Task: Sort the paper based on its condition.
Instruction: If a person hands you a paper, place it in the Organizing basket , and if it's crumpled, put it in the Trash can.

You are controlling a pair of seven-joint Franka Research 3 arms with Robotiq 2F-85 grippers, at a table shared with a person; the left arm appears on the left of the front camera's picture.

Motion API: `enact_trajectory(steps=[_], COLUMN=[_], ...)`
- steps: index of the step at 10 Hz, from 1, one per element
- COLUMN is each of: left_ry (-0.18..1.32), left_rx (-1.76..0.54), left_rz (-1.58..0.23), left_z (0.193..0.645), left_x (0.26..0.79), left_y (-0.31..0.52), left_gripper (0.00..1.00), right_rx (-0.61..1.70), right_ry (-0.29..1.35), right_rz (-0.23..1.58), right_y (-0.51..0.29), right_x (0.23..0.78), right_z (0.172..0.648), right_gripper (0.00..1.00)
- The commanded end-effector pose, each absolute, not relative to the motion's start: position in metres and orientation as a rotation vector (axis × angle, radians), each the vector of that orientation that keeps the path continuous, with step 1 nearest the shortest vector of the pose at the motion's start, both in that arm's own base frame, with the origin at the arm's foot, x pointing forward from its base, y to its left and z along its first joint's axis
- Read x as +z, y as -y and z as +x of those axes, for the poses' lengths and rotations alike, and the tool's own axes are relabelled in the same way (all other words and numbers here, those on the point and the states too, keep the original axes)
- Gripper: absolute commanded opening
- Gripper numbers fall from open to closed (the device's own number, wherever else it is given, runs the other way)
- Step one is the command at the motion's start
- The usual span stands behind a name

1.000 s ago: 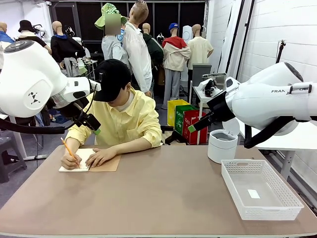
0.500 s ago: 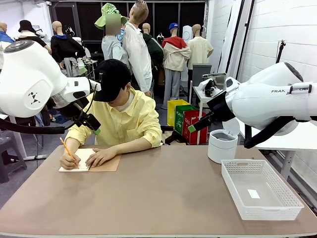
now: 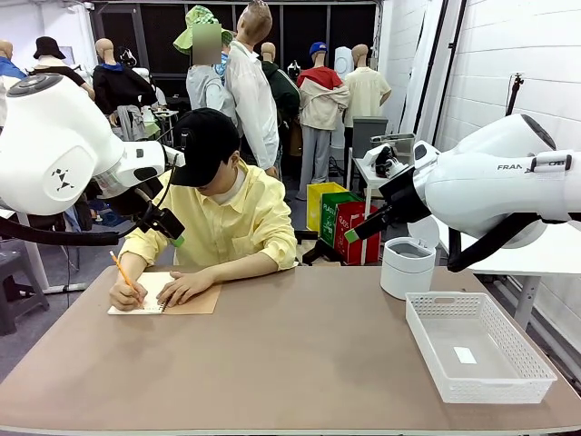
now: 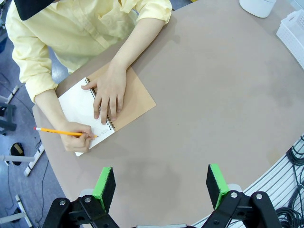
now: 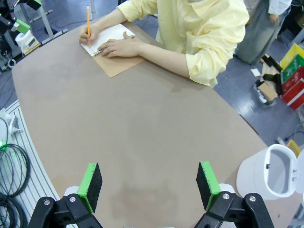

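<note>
Left gripper (image 4: 160, 178): pads spread wide with nothing between them, hanging above the tabletop's (image 3: 290, 363) left edge.
Right gripper (image 5: 148, 178): also spread and empty, raised over the right side.
Basket (image 3: 536, 363): white, by the near right corner. We see only a small white slip in it.
Bin (image 3: 406, 268): white, at the far right edge.
Paper (image 4: 76, 102): a page bound in the spiral notebook (image 4: 135, 95) at the far left corner, pinned under the person's flat hand (image 4: 110, 90).
Change: both arms are as they were a second ago. Only the pencil (image 4: 61, 132) hand has crept slightly across the page.
Meaning: we judge sorting has not begun. We wait for a loose sheet.
</note>
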State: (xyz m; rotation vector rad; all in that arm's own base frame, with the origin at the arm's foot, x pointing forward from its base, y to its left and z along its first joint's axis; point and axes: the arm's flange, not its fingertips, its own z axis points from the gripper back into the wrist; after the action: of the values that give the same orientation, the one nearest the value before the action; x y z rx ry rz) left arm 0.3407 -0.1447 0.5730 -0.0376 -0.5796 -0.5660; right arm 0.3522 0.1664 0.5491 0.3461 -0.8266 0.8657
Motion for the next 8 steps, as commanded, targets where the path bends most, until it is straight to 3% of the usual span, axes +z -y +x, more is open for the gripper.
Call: enact_trajectory(steps=[1,8], left_ry=[0.59,0.59], left_rx=[-0.574,-0.574], left_rz=[-0.038,-0.038], left_z=[0.342,0.342], left_x=[0.571,0.571], left_y=[0.1436,0.1436], left_gripper=[1.0,1.0], right_rx=[0.865,0.865], right_ry=[0.821,0.821], right_rz=[0.352,0.352], right_y=[-0.1662,-0.1662], right_x=[0.5484,0.5484], right_z=[0.3516,0.3516], right_gripper=[1.0,1.0])
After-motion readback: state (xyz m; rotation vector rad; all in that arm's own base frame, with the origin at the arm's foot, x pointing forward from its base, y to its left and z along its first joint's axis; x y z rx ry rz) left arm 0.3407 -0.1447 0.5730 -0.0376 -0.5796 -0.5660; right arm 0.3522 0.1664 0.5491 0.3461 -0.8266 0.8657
